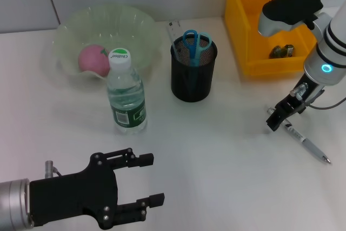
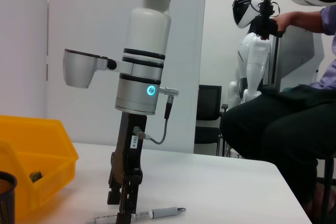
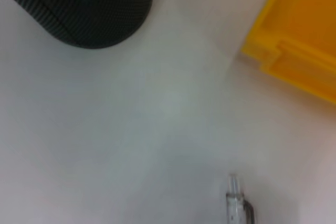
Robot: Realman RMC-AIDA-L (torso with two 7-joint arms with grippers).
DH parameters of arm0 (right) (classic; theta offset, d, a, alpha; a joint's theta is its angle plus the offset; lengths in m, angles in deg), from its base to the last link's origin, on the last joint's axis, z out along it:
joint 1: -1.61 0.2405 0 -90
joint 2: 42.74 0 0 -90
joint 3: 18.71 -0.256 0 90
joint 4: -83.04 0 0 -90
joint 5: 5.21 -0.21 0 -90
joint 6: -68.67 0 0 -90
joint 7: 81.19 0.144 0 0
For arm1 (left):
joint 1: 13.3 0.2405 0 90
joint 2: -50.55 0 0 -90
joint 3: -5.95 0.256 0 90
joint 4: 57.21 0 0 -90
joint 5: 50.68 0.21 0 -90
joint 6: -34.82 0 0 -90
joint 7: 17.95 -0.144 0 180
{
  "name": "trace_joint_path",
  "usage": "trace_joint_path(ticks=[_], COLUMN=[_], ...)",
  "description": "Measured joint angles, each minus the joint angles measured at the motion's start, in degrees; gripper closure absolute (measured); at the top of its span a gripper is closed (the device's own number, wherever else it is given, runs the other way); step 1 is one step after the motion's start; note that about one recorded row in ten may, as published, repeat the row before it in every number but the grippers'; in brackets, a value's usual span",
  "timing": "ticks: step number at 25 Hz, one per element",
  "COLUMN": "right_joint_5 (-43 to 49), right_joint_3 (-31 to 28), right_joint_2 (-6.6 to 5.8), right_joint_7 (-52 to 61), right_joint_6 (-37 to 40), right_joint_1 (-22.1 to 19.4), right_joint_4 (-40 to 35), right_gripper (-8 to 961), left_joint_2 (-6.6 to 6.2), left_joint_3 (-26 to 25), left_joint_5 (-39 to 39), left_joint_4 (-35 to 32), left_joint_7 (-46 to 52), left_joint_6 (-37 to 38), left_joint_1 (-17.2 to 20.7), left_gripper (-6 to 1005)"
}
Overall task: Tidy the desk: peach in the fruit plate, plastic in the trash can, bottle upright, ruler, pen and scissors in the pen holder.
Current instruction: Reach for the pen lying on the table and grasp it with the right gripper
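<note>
1. Head view: your right gripper (image 1: 274, 118) stands low over the cap end of the pen (image 1: 306, 144), which lies flat on the desk (image 1: 216, 150). Its fingers look open with no pen lifted between them, though you cannot tell for sure from here. If they close off-centre, the pen will likely roll or pivot away. The pen holder (image 1: 193, 71) already carries the scissors (image 1: 194, 44) and what looks like the ruler (image 1: 174, 28), so the pen could catch on the handles going in. The peach (image 1: 93, 59) is in the fruit plate (image 1: 108, 25), the bottle (image 1: 126, 93) is upright just in front of it, and the yellow bin (image 1: 259, 20) has something inside. Your left gripper (image 1: 146, 182) rests wide open and empty at the near edge.

2. Left wrist view: the right gripper (image 2: 125, 203) has its tips right at the pen (image 2: 142, 214), near one end. Gripping that far from the middle, the pen may tip. The bin (image 2: 37, 150) and the holder's rim (image 2: 5, 184) stand well to the side.

3. Right wrist view: only the pen's cap end (image 3: 236, 203) shows, with the holder (image 3: 89, 9) and the bin (image 3: 299, 40) apart from it. No fingers show.
</note>
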Motion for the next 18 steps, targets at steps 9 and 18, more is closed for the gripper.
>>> trace_joint_path(ticks=[9, 18], right_joint_5=[0.0, 0.0], right_joint_3=[-0.51, -0.66], right_joint_2=[-0.08, -0.25], right_joint_7=[0.03, 0.06], right_joint_6=[-0.66, -2.06], right_joint_1=[-0.08, -0.01], right_joint_4=[0.13, 2.11], right_gripper=[229, 474], left_joint_2=[0.0, 0.0], left_joint_3=[0.0, 0.08], left_joint_5=[0.0, 0.0], left_joint_4=[-0.02, -0.05], left_joint_7=[0.0, 0.0], left_joint_6=[0.05, 0.02], left_joint_1=[0.0, -0.09], left_gripper=[305, 305])
